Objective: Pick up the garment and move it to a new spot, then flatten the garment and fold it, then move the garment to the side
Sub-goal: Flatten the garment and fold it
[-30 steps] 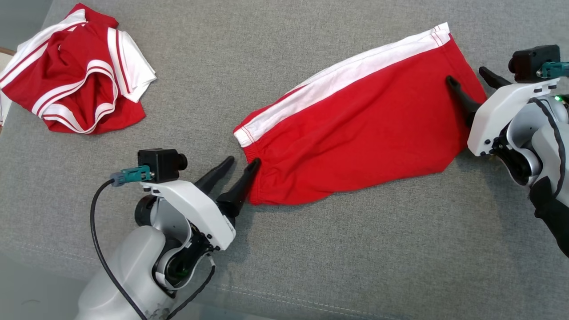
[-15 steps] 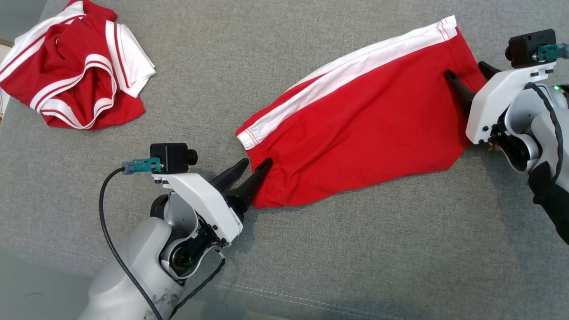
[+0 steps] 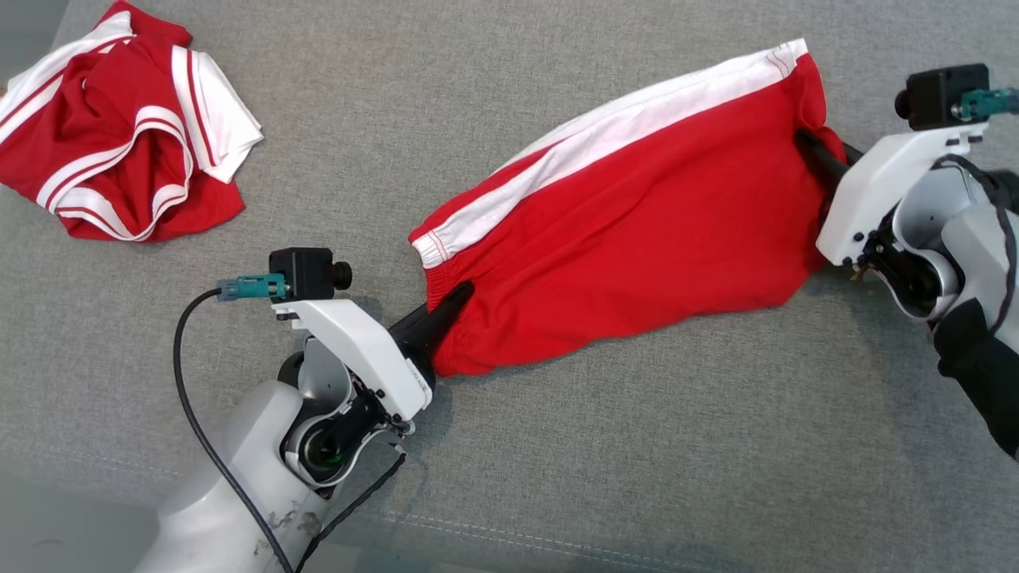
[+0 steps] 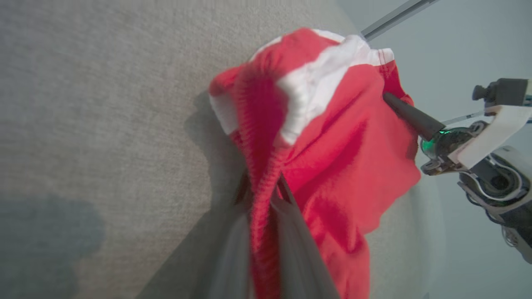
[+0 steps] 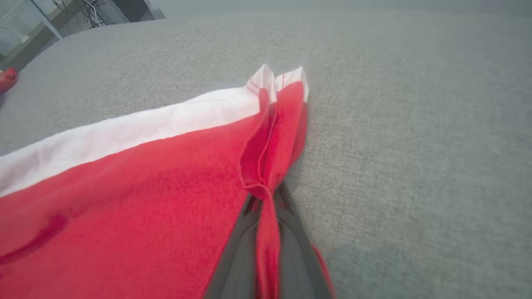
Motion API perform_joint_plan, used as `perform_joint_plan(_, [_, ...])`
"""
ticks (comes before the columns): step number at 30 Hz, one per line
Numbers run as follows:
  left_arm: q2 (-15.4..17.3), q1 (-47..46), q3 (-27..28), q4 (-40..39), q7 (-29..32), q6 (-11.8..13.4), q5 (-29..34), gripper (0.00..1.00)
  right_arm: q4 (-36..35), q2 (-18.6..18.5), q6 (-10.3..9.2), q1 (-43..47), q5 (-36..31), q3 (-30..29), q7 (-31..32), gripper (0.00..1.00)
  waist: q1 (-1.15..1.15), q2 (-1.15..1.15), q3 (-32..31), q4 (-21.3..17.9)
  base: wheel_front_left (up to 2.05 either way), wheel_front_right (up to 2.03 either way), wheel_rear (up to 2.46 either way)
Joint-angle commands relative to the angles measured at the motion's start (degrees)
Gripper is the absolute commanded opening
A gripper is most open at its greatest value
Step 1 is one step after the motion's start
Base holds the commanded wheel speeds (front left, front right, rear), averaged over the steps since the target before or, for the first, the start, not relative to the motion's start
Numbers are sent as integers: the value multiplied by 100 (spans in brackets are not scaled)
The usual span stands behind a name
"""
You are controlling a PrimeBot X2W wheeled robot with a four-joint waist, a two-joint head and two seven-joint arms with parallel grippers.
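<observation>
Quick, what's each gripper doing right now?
Left gripper: closed on the elastic waistband of the red fabric shorts with a white side stripe.
Right gripper: closed on their hem.

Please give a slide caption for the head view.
Left tool and right tool pinch opposite ends of red shorts with white side stripe on grey upholstery.

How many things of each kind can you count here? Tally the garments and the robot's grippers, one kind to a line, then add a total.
Garments: 2 (held garment, red with a white stripe; crumpled garment, red and white)
Grippers: 2 (left gripper and right gripper, each pinching an end of the held garment)
Total: 4
</observation>
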Motion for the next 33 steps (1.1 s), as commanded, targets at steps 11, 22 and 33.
perform_joint_plan(11, [1025, 760, 210, -1143, -73, -32, -229, 0, -1739, -714, 17, 1418, 647, -333, -582, 0, 0, 0, -298, -214, 0, 0, 0])
perform_joint_plan(22, [1656, 1521, 405, -2143, 20, 460, -297, 0, -3527, -761, 17, 3957, 415, -1780, -1072, 0, 0, 0, -617, -739, 0, 0, 0])
perform_joint_plan(33, [1957, 1728, 530, -2535, 252, 907, -394, 0, -4851, 486, 17, 5346, -1091, -3313, -257, 0, 0, 0, -763, -1258, 0, 0, 0])
